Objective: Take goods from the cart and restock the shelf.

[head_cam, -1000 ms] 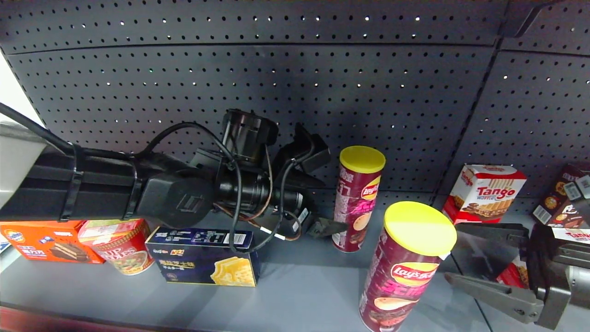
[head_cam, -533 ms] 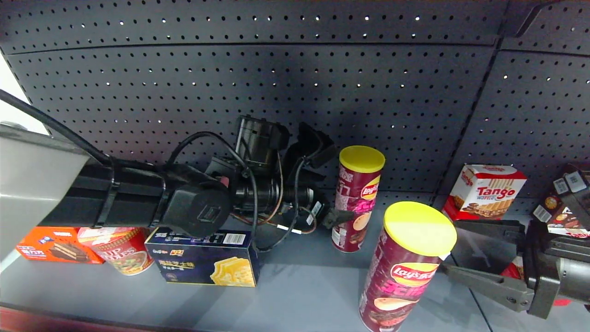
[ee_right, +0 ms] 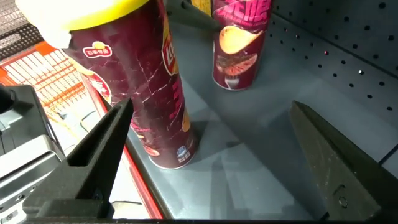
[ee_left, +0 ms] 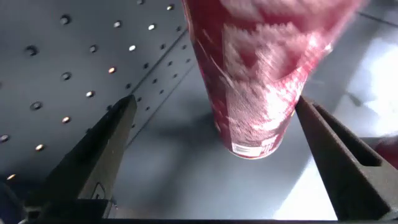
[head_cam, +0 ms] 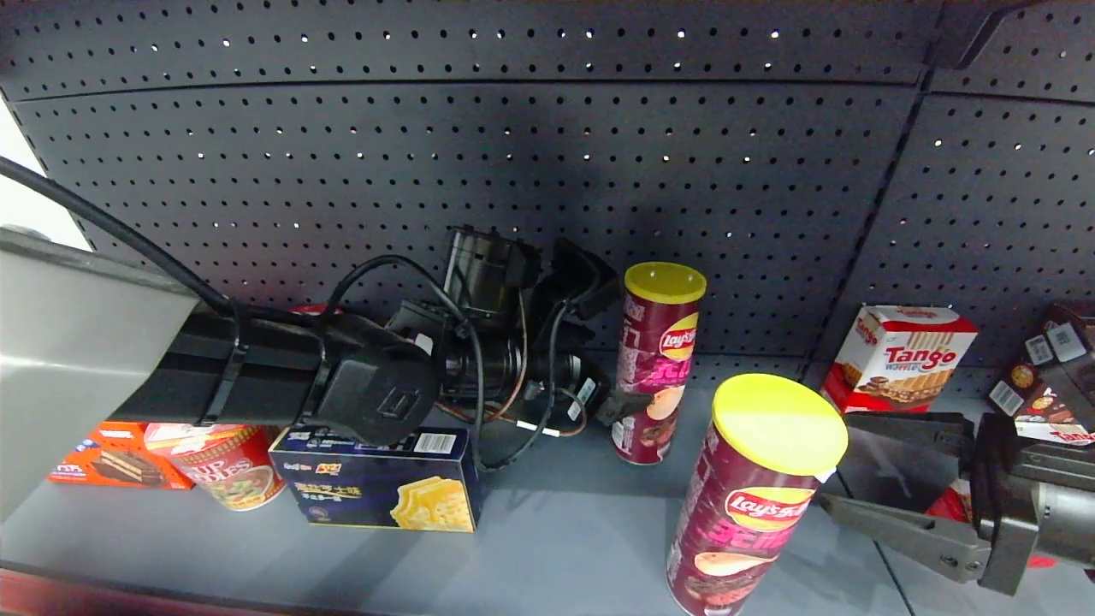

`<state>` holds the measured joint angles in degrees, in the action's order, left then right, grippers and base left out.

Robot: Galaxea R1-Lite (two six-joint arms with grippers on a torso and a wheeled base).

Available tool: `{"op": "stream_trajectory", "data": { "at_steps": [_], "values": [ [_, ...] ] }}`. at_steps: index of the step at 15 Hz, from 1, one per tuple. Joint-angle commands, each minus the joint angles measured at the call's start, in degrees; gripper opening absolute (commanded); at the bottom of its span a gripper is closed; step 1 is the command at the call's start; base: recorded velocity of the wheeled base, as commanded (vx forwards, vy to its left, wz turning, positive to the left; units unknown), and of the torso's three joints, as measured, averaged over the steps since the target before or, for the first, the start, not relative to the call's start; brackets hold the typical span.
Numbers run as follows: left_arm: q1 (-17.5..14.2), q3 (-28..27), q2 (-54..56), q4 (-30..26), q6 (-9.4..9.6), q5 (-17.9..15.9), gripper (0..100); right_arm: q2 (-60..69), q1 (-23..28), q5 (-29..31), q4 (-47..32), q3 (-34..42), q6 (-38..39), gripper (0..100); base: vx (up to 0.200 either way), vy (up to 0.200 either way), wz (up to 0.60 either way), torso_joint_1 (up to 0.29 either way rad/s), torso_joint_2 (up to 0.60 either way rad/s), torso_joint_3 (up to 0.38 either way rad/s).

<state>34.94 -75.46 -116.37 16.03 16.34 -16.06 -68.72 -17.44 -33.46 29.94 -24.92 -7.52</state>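
So, both chip cans stand on the shelf [head_cam: 556,547]: rear can [head_cam: 657,359] btwn my left gripper's [ee_left: 214,106] spread fingers, front can [head_cam: 753,496] just beside my right gripper [head_cam: 837,460], also spread & empty, so prob. placed, w/ more cart goods to fetch.

Left arm [head_cam: 282,381]: grey link, black forearm, zip ties [head_cam: 229,376], black cables [head_cam: 103,228]. Right tool [head_cam: 837,460]: dark-grey tapered fingers [head_cam: 907,526], screws [head_cam: 945,556].

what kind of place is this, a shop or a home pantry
Most likely a shop aisle, or a mock-up of one: a grey shelf with a dark pegboard back, carrying packaged snacks such as a yellow-lidded crisp can, a wafer box and cup noodles.
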Motion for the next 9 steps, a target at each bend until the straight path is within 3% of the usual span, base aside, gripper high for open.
{"op": "stream_trajectory", "data": {
  "at_steps": [1,9],
  "values": [
    [0.0,0.1,0.2,-0.1,0.01,0.3,100,0.2,0.0,0.0,0.0,0.0,0.0,100,0.0,0.0,0.0,0.0,0.0,0.0],
    [-1.5,2.3,2.2,-0.5,1.15,4.6,100,1.5,0.0,0.0,0.0,1.4,0.0,100,0.0,0.0,0.0,0.0,0.0,0.0]
  ]
}}
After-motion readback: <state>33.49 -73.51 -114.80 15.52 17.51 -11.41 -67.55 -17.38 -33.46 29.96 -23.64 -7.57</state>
